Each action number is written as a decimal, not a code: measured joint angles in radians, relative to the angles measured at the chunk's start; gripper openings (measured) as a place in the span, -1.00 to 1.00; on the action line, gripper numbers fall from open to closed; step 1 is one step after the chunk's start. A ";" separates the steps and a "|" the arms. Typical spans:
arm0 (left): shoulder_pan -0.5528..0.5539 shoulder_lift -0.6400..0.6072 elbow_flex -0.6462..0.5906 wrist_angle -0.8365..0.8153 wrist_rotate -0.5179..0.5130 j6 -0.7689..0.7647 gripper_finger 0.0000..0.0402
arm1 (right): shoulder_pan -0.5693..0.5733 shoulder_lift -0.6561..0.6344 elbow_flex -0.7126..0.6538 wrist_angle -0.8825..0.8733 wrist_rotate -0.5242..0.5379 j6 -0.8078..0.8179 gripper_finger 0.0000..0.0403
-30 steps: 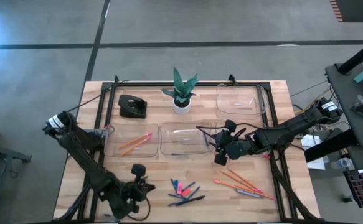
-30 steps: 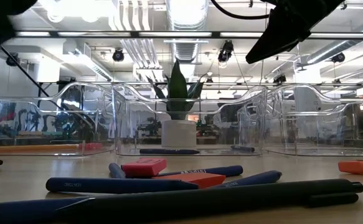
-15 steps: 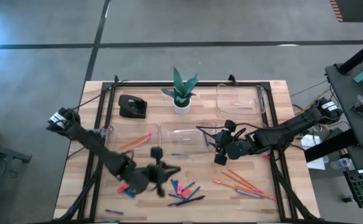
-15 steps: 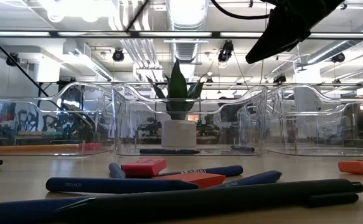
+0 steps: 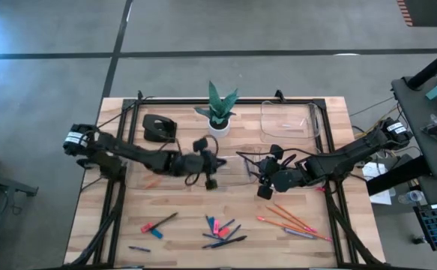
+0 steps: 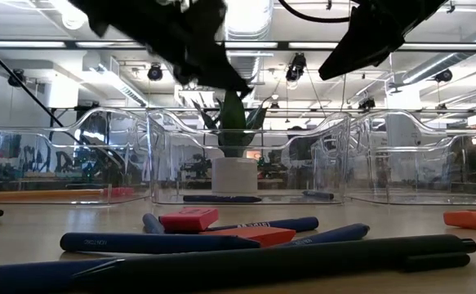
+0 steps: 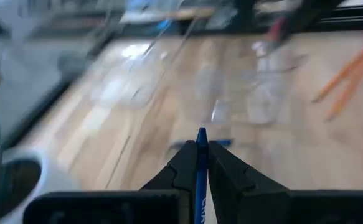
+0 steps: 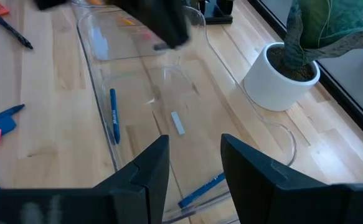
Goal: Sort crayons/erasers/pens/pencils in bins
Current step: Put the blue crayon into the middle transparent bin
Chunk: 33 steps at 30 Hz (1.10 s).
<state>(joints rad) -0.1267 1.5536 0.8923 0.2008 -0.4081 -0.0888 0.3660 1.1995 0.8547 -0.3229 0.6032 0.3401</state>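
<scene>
Left gripper (image 5: 210, 182) reaches across the table and hangs above the back left part of the middle bin (image 5: 222, 169). In the left wrist view its jaws are closed narrowly on a slim blue crayon (image 7: 200, 171), which stands upright between the two fingertips (image 7: 184, 165) with its tip projecting just past them. Right gripper (image 5: 264, 185) waits at the right end of the same bin; its jaws stand apart with nothing between them, as the right wrist view shows.

Inside the middle bin lie a blue stick (image 8: 114, 112) along one wall, a second blue stick (image 8: 201, 190) near the corner, and a small grey piece (image 8: 178, 122) between them. The left bin (image 5: 154, 171) holds orange pencils (image 5: 153, 181). The far right bin (image 5: 290, 118) sits beside the plant pot (image 5: 219, 125).

On the bare table, near the front edge, remain dark pens (image 5: 226, 241), pink erasers (image 5: 217, 226), and further orange pencils (image 5: 288, 219) to the right. A black desk object (image 5: 158, 127) rests at the back left.
</scene>
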 joint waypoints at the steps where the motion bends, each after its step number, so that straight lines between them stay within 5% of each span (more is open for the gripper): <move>1: 0.023 0.000 -0.016 0.000 0.025 -0.030 -0.95 | 0.000 0.000 0.000 0.000 0.000 0.000 -0.32; 9: 0.102 0.000 -0.084 0.000 0.168 -0.166 -0.95 | 0.000 0.000 0.000 0.000 0.000 0.000 -0.32; 33: 0.101 0.136 -0.027 -0.015 0.218 -0.054 -0.95 | 0.000 0.000 0.000 0.022 -0.001 0.000 -0.32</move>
<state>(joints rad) -0.0254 1.6899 0.8654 0.1859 -0.1905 -0.1432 0.3662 1.1995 0.8551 -0.3014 0.6025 0.3405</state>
